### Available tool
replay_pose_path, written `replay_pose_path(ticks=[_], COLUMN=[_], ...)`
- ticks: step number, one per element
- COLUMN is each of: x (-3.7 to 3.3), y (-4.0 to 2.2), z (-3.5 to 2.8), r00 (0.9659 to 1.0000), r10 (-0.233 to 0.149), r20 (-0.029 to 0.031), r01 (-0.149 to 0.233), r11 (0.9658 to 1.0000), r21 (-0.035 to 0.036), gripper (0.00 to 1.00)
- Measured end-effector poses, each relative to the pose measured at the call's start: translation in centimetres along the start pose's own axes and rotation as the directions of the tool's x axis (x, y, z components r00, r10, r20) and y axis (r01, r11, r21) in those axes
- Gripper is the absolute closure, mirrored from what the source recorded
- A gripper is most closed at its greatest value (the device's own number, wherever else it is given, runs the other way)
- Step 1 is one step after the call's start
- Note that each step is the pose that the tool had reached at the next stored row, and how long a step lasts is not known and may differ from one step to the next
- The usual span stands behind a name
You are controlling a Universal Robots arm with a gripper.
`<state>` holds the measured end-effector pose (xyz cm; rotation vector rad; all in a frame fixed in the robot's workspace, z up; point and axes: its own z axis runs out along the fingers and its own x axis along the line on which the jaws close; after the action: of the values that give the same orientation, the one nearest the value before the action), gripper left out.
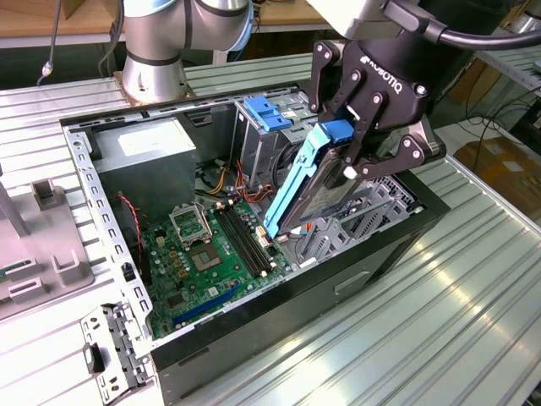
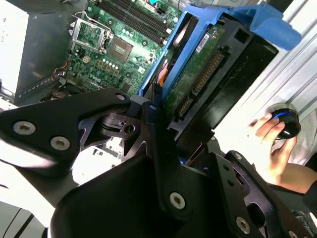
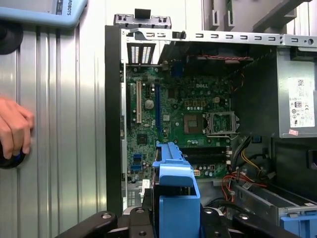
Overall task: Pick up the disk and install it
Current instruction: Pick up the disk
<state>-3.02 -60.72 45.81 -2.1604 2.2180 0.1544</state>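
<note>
My gripper (image 1: 351,162) is shut on the disk (image 1: 328,193), a flat drive with blue plastic side rails. I hold it tilted on edge above the open computer case (image 1: 84,169), over the metal drive bay (image 1: 359,227) at the exterior view's right. In the second wrist view the disk (image 2: 208,64) shows its green circuit-board underside between the black fingers (image 2: 151,116). In the first wrist view the disk's blue rail (image 3: 173,173) stands in front of the motherboard (image 3: 178,114).
Inside the case lie the green motherboard (image 1: 203,254), a grey power supply (image 1: 144,156) and a bare blue bracket (image 1: 266,112) at the back. A person's hand (image 2: 270,134) rests on a black knob beside the case. The ribbed metal table (image 1: 439,321) surrounds it.
</note>
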Motion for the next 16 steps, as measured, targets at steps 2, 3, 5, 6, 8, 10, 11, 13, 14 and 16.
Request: replay_pose_path(ticks=[2,3,5,6,8,10,11,13,14,16], x=[0.03,0.03,0.05,0.06,0.06,0.09,0.09,0.12,0.14,0.18], y=[-0.3,-0.43,-0.73,-0.83,-1.07,-1.3,-1.38,-1.55,-1.64,-1.82], z=[0.0,-0.02,-0.02,-0.02,-0.03,-0.04,-0.04,-0.05,-0.05,-0.06], r00=[1.0,1.0,1.0,1.0,1.0,1.0,1.0,1.0,1.0,1.0], r10=[0.0,0.0,0.0,0.0,0.0,0.0,0.0,0.0,0.0,0.0], r20=[0.0,-0.0003,-0.0005,-0.0006,-0.001,-0.0016,-0.0018,-0.0022,-0.0025,-0.0027], r01=[0.0,0.0,0.0,0.0,0.0,0.0,0.0,0.0,0.0,0.0], r11=[1.0,1.0,1.0,1.0,1.0,1.0,1.0,1.0,1.0,1.0], r21=[-0.0003,-0.0005,-0.0008,-0.0009,-0.0011,-0.0011,-0.0012,-0.0012,-0.0013,-0.0013], gripper=[0.64,0.64,0.64,0.64,0.64,0.64,0.64,0.64,0.64,0.64])
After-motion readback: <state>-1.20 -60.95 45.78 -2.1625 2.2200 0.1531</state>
